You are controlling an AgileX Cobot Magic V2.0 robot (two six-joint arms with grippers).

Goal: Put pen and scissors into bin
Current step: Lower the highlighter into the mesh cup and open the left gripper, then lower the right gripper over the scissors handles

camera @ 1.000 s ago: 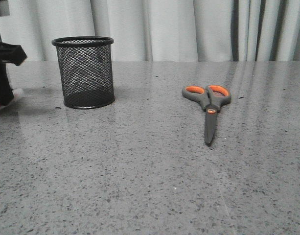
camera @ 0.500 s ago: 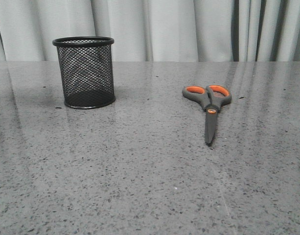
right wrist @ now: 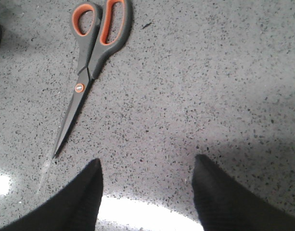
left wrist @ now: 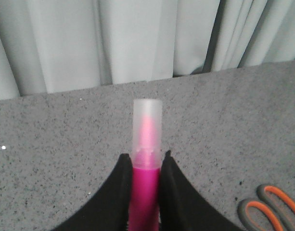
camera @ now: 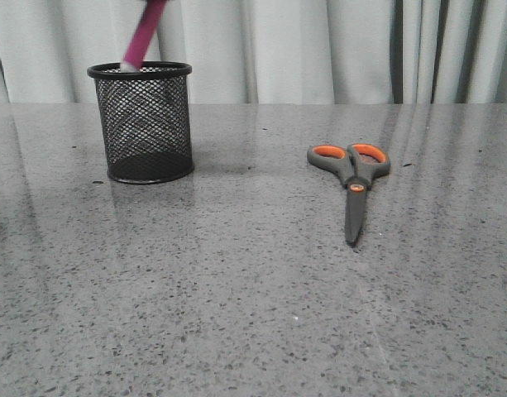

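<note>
Left fingers (left wrist: 119, 192) clamped on pen (left wrist: 146, 159), cap end tilted just above bin (camera: 142, 124) rim, upper part cut off and blurred. Right fingers (right wrist: 82, 192) spread wide, empty, near scissors (right wrist: 89, 62) lying flat on tabletop (camera: 236, 289), well right of bin.

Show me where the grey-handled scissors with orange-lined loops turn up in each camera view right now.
Front view: the grey-handled scissors with orange-lined loops lie flat on the speckled grey tabletop, right of centre, blades toward the camera.
Left wrist view: only the handle loops show, at the lower right corner.
Right wrist view: the whole pair lies at upper left, closed.
Shared landmark: the tabletop.
</note>
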